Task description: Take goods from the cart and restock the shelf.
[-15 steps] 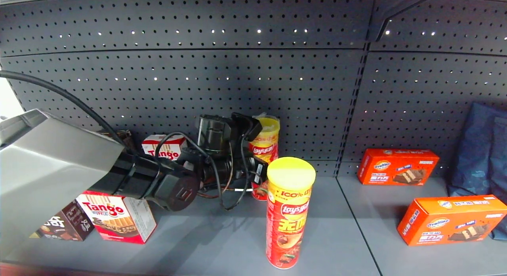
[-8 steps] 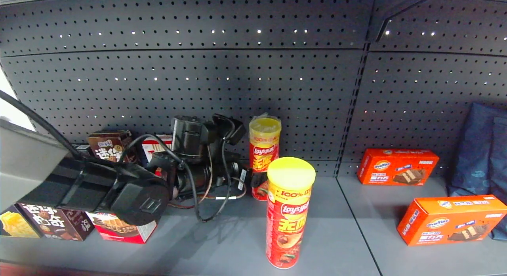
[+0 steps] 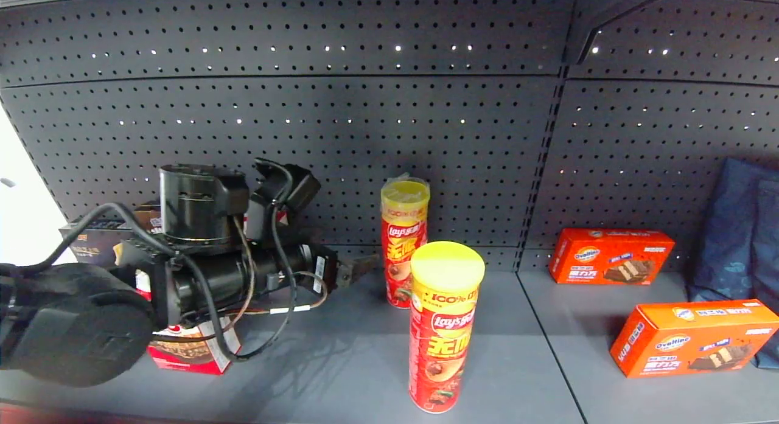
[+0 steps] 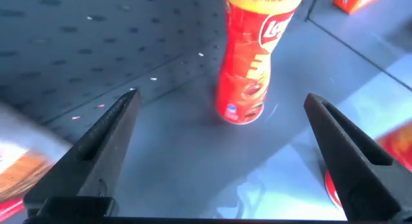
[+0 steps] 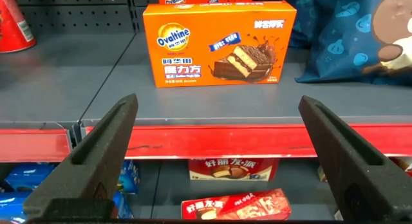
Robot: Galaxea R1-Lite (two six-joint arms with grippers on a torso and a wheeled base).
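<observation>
Left gripper (image 3: pixel 364 267) spread, empty, just left of far chip can (image 3: pixel 404 241); any rightward swing could tip it into near can (image 3: pixel 444 326). Right gripper (image 5: pixel 219 114) spread, empty.

Two tall red chip cans with yellow lids: a front chip can (image 3: pixel 446 326) and a rear chip can (image 3: pixel 405 241). Two orange wafer boxes: a near orange box (image 3: pixel 694 337) and a far orange box (image 3: pixel 610 255). Two red-and-white wafer boxes (image 3: pixel 182 355), partly hidden. Several dark boxes (image 3: pixel 85 244). Blue bags (image 3: pixel 739 235), number unclear. On the tier below, two red boxes: an upper red box (image 5: pixel 233 167) and a lower red box (image 5: pixel 235 208).
</observation>
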